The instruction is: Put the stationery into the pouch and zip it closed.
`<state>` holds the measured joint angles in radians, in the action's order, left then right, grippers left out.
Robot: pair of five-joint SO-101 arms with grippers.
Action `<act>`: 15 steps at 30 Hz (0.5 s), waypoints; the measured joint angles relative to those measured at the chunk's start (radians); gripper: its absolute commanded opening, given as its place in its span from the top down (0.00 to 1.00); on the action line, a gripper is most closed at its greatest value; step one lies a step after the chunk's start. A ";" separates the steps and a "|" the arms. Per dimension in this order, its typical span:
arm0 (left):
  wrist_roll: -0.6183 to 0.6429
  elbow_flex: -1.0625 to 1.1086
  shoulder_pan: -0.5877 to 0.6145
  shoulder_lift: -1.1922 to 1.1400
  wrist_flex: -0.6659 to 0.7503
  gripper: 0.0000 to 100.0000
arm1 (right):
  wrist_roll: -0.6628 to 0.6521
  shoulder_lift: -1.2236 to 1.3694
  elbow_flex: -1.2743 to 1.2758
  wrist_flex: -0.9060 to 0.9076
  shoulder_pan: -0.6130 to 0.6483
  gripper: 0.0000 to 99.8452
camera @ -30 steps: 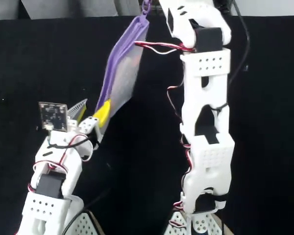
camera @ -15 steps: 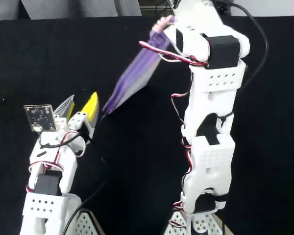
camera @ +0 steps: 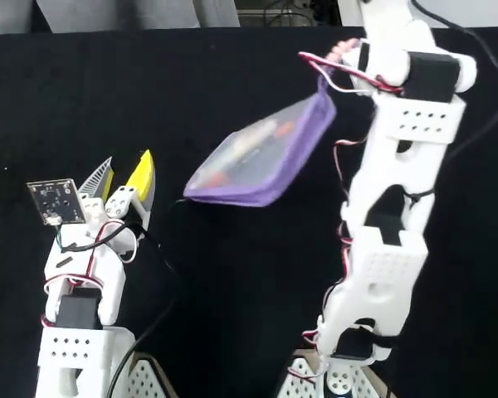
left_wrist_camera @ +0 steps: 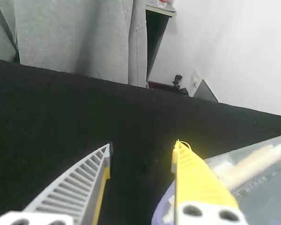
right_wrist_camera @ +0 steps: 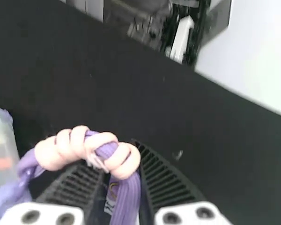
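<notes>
The right hand (right_wrist_camera: 119,164) is clamped on the strap (right_wrist_camera: 124,197) of the pouch (camera: 261,153), which hangs tilted above the worktop (camera: 108,99) with stationery (camera: 257,141) inside, while the left hand (camera: 124,176) gapes half open, empty, near its lower end.

From my seat I see a tabletop (camera: 91,108) draped all over in black cloth, with the left arm's white base (camera: 73,365) and the right arm's base (camera: 336,380) standing on it at its near edge.

High camera overlooks the table (camera: 108,99); close wrist cameras, tilted, share the pouch (camera: 257,157).
</notes>
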<state>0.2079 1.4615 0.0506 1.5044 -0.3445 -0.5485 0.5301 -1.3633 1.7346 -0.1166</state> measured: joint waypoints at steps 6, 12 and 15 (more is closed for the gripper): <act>0.000 0.000 0.000 0.000 0.000 0.78 | 0.003 -0.184 0.219 0.000 -0.014 0.99; 0.000 0.000 0.000 0.000 0.000 0.78 | 0.006 -0.437 0.529 0.000 0.015 0.99; 0.000 0.000 0.000 0.000 0.000 0.78 | 0.006 -0.531 0.721 0.000 0.035 0.99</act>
<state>0.2079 1.4615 0.0506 1.5044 -0.3445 -0.5424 -0.0008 -0.6421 1.7346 -0.0813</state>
